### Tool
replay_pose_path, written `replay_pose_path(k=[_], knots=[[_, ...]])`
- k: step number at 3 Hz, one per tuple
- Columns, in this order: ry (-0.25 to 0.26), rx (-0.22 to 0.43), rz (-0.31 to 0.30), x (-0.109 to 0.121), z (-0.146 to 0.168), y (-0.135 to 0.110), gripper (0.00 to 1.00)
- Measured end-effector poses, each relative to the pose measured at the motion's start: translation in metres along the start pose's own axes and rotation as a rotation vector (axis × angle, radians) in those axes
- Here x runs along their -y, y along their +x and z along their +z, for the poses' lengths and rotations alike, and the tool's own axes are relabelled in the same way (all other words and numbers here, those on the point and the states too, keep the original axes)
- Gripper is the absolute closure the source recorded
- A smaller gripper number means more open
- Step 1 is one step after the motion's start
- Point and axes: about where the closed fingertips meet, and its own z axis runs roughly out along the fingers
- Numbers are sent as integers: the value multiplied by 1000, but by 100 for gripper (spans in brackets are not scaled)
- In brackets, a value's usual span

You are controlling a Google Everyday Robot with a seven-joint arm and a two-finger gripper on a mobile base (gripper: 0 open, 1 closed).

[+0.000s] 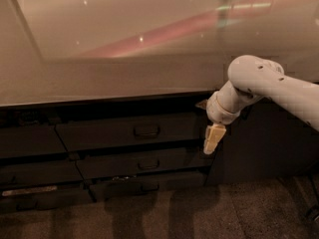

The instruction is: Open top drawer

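Note:
The top drawer point(99, 133) is a wide dark front just under the countertop, with a small loop handle point(146, 131) at its centre. It looks shut, level with the fronts beside it. My gripper point(213, 138) hangs pointing down at the drawer's right end, well to the right of the handle and holding nothing. The white arm point(269, 81) reaches in from the right.
Two narrower drawers with similar handles point(148, 164) point(149, 187) sit below the top one. Plain dark fronts point(27, 141) are to the left. A pale glossy countertop point(124, 68) overhangs above. A dark cabinet side point(264, 143) is behind the arm. Carpeted floor point(149, 215) lies below.

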Motion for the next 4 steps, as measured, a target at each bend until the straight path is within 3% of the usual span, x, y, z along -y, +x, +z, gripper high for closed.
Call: replay_pose_path(k=[1, 2, 4], knots=[[-66, 34, 40, 2, 13, 10, 0], [-66, 34, 40, 2, 13, 10, 0], [-66, 34, 40, 2, 13, 10, 42]])
